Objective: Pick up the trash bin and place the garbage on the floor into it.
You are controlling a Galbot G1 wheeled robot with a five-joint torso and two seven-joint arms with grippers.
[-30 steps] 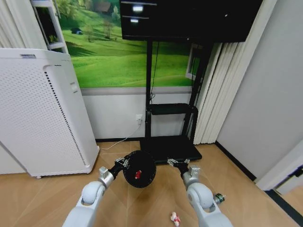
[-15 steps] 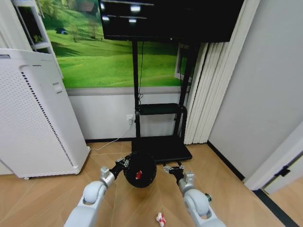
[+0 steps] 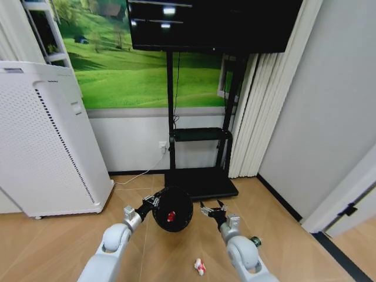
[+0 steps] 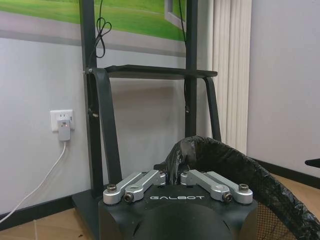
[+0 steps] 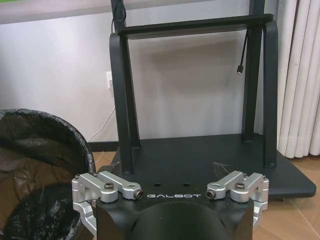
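Left gripper (image 3: 152, 202) clamped on trash bin (image 3: 173, 210) rim — light, thin plastic; right gripper (image 3: 214, 208) spread, empty — keep your rim pinch.

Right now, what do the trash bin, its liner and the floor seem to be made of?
Trash bin: likely black plastic mesh, a fine grid showing at its wall. Liner: thin black film, glossy and crinkled. Floor: tan wood or wood-look planks in chevron pattern, low sheen.

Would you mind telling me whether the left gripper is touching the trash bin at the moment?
Touching. In the left wrist view, the left gripper is closed on the rim of the trash bin, the black liner bunched between its fingers. The head view agrees.
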